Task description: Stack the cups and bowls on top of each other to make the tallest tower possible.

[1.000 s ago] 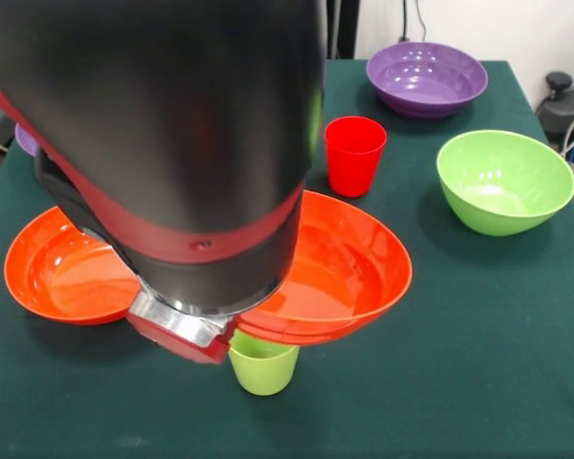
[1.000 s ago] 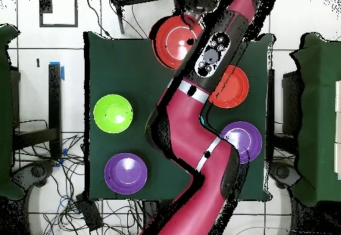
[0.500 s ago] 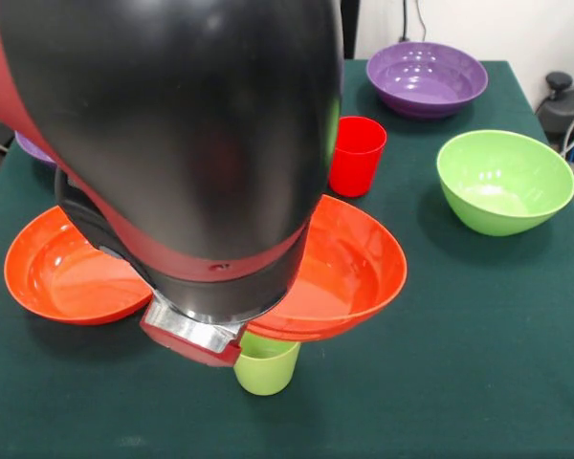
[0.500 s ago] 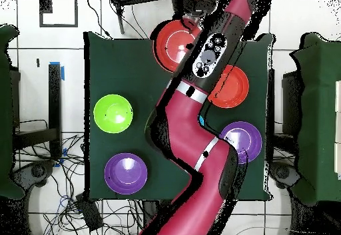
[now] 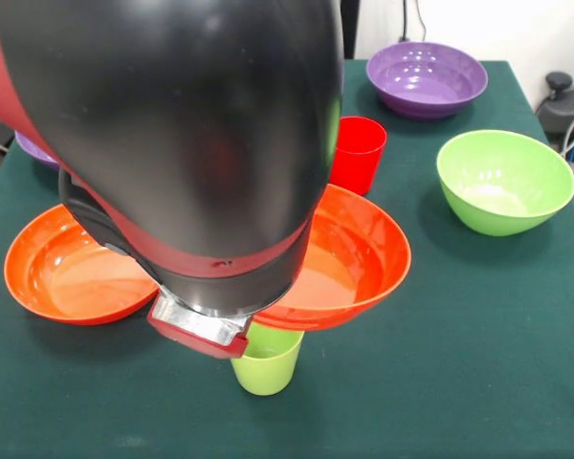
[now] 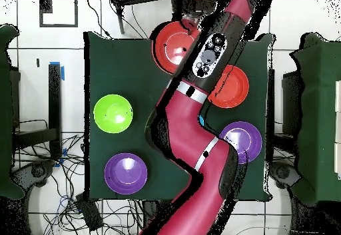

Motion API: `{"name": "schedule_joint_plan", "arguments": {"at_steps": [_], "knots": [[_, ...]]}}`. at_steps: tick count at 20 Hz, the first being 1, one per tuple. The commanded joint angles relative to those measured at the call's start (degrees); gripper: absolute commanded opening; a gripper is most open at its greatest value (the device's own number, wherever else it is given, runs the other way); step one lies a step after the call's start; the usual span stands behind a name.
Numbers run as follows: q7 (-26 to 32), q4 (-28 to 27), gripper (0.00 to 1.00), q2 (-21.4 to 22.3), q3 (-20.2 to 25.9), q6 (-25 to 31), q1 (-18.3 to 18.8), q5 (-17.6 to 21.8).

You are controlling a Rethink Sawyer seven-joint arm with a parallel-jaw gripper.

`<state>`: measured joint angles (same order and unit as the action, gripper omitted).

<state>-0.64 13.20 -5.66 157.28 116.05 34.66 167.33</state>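
Note:
My gripper holds a wide orange bowl (image 5: 354, 263) in the air above and behind a light green cup (image 5: 265, 361), near the table's front edge; the bowl tilts slightly. In the overhead view this bowl (image 6: 172, 46) shows at the top of the table. My arm (image 5: 172, 143) fills the front view, and its red and silver end (image 5: 203, 327) hangs right by the bowl's left rim and the cup. The arm's bulk hides the gripper's fingers. A red cup (image 5: 357, 153) stands behind the bowl. A second orange bowl (image 5: 62, 273) lies to the left.
A deep light green bowl (image 5: 504, 182) sits at the right and a purple bowl (image 5: 426, 78) at the back. A second purple bowl (image 6: 245, 139) and a bit of a blue cup (image 6: 201, 120) show by the arm in the overhead view.
My arm has shifted slightly to the right and nearer the camera. The orange bowl in my gripper has moved a little and its right rim now sits higher.

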Motion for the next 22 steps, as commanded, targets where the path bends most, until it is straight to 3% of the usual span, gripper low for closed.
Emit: {"name": "schedule_joint_plan", "arguments": {"at_steps": [1, 22], "knots": [[18.6, -5.3, 0.00, 0.5, -7.5, 5.8, -1.8, 3.7], [19.3, -6.4, 0.00, -0.3, -4.2, 5.6, -1.6, 3.6]]}}
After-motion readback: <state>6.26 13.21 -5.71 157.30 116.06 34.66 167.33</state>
